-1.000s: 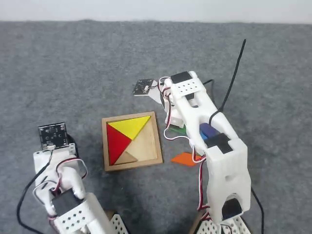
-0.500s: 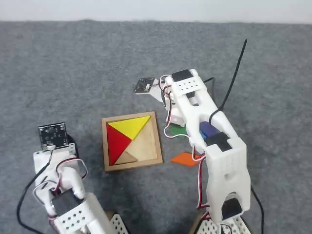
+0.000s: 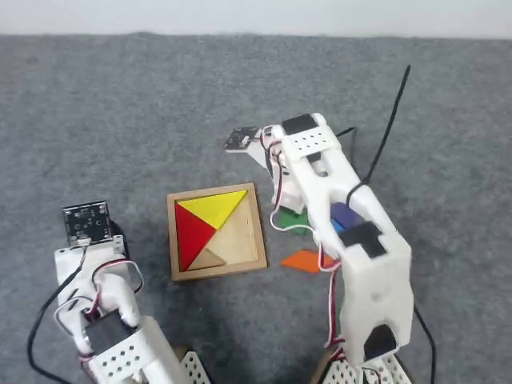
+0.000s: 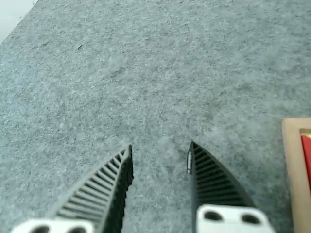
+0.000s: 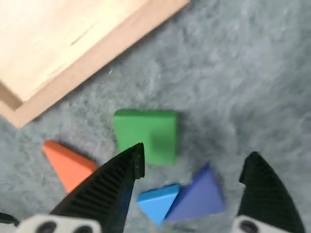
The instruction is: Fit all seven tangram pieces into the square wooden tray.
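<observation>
wooden tray [image 3: 240, 237], red triangle [image 3: 190, 232], yellow triangle [image 3: 216, 207] inside; green piece [image 5: 150, 131] outside

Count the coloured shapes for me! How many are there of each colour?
yellow triangle: 1
red triangle: 1
green square: 1
orange piece: 1
light blue triangle: 1
dark blue triangle: 1
tan triangle: 1
Total: 7

Yellow triangle [image 3: 214, 206], red triangle [image 3: 192, 234], green square [image 5: 153, 131], orange piece [image 3: 302, 260]
</observation>
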Available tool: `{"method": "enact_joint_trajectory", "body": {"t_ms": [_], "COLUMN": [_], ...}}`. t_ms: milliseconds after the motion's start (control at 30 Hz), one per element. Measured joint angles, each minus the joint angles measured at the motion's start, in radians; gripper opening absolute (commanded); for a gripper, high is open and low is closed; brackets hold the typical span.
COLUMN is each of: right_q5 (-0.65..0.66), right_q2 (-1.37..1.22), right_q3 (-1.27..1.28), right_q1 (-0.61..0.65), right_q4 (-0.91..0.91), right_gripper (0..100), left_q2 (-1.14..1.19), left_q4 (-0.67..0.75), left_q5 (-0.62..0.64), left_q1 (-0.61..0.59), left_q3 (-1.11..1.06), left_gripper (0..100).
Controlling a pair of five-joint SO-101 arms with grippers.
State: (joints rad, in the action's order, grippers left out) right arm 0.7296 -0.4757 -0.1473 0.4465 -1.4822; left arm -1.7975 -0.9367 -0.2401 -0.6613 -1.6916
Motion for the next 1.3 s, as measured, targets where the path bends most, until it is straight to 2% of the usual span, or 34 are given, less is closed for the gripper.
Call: {"method": "enact_joint_trajectory", "body": {"t_ms": [267, 533, 700, 1000, 1167, 1300], "right_q5": [0.032, 0.043, 0.043, 0.041, 0.032, -0.038], "right_q2": [0.167, 0.083, -0.028, -0.069, -0.061, -0.020], "right_q3": [0.313, 0.276, 0.137, 0.035, 0.040, 0.044], "right_q1": [0.100, 0.049, 0.041, 0.023, 0.021, 0.023], "right_q4": [0.178, 0.235, 0.157, 0.120, 0.120, 0.120], "right_gripper": [33.6, 33.5, 33.0, 2.1, 3.0, 3.1], "left_q2": [0.000, 0.000, 0.000, 0.000, 0.000, 0.000], "left_q4": [0.000, 0.000, 0.000, 0.000, 0.000, 0.000], "left_q5": [0.000, 0.000, 0.000, 0.000, 0.000, 0.000], "left_q1": [0.000, 0.002, 0.000, 0.000, 0.000, 0.002], "left_q3": [0.000, 0.000, 0.000, 0.000, 0.000, 0.000], "left_gripper": [18, 18, 18, 18, 18, 18]}}
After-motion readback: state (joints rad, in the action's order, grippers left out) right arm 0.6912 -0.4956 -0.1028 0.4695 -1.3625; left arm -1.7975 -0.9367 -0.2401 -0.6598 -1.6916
